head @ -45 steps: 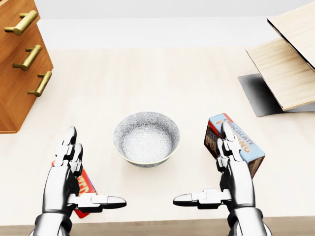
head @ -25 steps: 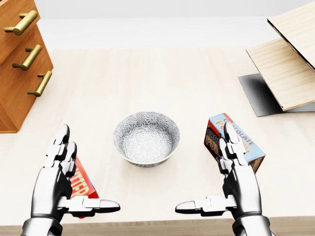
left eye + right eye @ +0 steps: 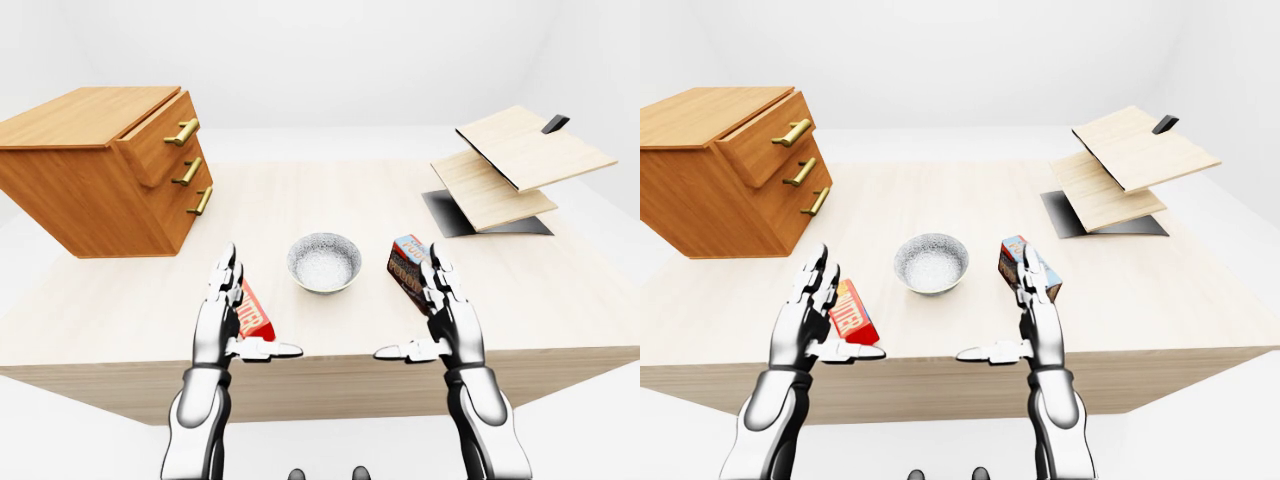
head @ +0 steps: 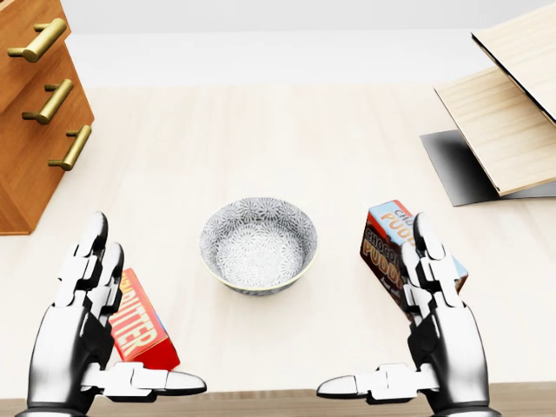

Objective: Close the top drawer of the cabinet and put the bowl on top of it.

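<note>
The patterned grey bowl (image 4: 258,243) stands upright and empty on the light wooden table, midway between my two hands. At the left of the left-eye view stands the wooden cabinet (image 3: 95,175), with its top drawer (image 3: 158,140) pulled out a little beyond the two below it. My left hand (image 4: 146,302) is open to the left of the bowl, above a red box (image 4: 130,337). To the bowl's right my right hand (image 4: 373,304) is open too, beside a pudding box (image 4: 388,241). Neither hand touches the bowl.
Tilted wooden boards on a dark base (image 3: 505,165) stand at the table's right. The table's near edge (image 3: 320,362) runs just under my wrists. The cabinet has brass handles (image 3: 182,131) on all three drawers.
</note>
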